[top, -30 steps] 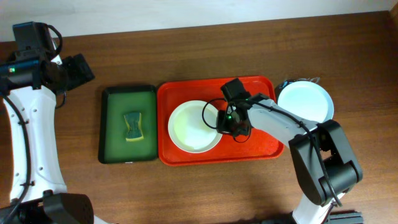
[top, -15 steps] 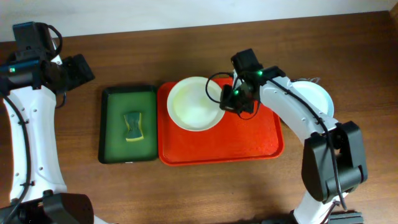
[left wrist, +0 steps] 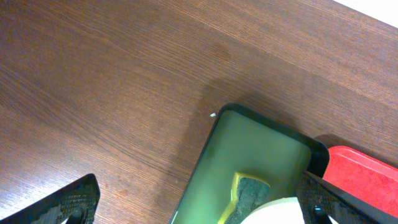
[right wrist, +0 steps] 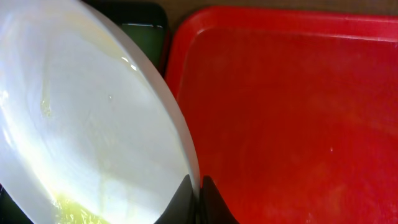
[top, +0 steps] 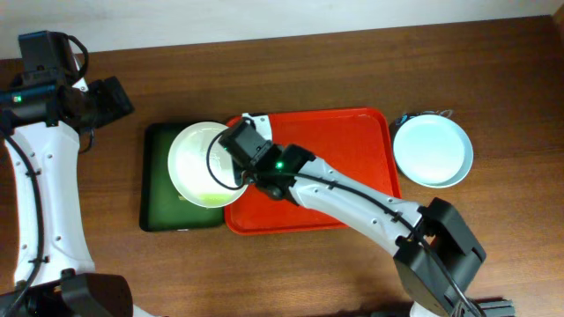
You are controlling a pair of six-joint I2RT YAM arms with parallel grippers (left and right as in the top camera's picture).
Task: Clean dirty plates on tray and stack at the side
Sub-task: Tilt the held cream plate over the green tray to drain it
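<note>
My right gripper (top: 242, 176) is shut on the right rim of the cream-white plate (top: 203, 163) and holds it over the dark green tray. The right wrist view shows the fingers (right wrist: 199, 194) pinching the rim of the plate (right wrist: 81, 124), which has yellowish smears. The red tray (top: 335, 167) holds no plates; it also shows in the right wrist view (right wrist: 298, 112). A pale mint plate (top: 432, 151) sits on the table right of the red tray; I cannot tell whether more lie under it. My left gripper (top: 113, 97) is open and empty at the far left.
The dark green tray (top: 159, 189) lies left of the red tray, mostly covered by the held plate. In the left wrist view the green tray (left wrist: 261, 149) holds a yellow-and-green sponge (left wrist: 249, 193), with the plate's edge (left wrist: 280, 213) above it. Bare wood surrounds the trays.
My right gripper has lifted the cream-white plate off the red tray and carried it left, over the green tray. The sponge is now hidden in the overhead view. The left arm has not moved.
</note>
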